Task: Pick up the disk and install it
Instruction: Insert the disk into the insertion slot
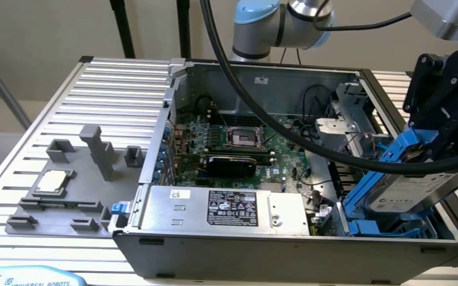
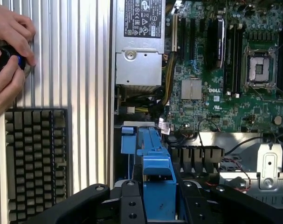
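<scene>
The disk (image 1: 417, 192) is a silver-grey drive with a white label in a bright blue carrier. It hangs tilted over the drive bay at the exterior view's right side of the open computer case (image 1: 245, 247). My black gripper (image 1: 429, 143) is shut on the carrier's upper end. The disk's lower end reaches down toward the blue bay rails (image 1: 372, 227); I cannot tell whether they touch. In the wrist view the blue carrier (image 2: 155, 175) runs out from between my fingers (image 2: 132, 205) toward the case interior.
A grey power supply box (image 1: 222, 210) with a black label lies at the case front, beside the motherboard (image 1: 237, 140). A square processor chip (image 1: 54, 180) rests on the grey fixture outside the case. A person's hand (image 2: 8, 56) and a keyboard (image 2: 36, 163) are on the ribbed table.
</scene>
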`<state>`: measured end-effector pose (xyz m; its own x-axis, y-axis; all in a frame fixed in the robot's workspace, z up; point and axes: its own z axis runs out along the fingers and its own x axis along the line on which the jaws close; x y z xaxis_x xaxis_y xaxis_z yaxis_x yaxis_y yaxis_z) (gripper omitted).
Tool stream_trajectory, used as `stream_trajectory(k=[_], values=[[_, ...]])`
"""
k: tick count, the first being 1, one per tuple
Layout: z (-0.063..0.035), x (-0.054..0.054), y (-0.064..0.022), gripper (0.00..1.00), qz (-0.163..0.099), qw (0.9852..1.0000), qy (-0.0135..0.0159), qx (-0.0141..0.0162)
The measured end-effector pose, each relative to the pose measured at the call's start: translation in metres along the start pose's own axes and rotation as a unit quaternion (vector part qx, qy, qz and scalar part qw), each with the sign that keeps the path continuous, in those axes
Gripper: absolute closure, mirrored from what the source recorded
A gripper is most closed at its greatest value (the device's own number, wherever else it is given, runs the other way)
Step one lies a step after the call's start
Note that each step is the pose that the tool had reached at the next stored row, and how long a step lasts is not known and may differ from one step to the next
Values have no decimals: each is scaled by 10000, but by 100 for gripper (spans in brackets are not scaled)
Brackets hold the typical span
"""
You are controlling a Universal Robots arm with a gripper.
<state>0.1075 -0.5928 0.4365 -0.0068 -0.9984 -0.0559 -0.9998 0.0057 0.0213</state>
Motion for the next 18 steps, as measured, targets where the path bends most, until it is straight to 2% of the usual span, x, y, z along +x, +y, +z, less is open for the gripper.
stream_trajectory(k=[18], values=[[91, -69, -1, 67, 0, 10000, 3, 0]])
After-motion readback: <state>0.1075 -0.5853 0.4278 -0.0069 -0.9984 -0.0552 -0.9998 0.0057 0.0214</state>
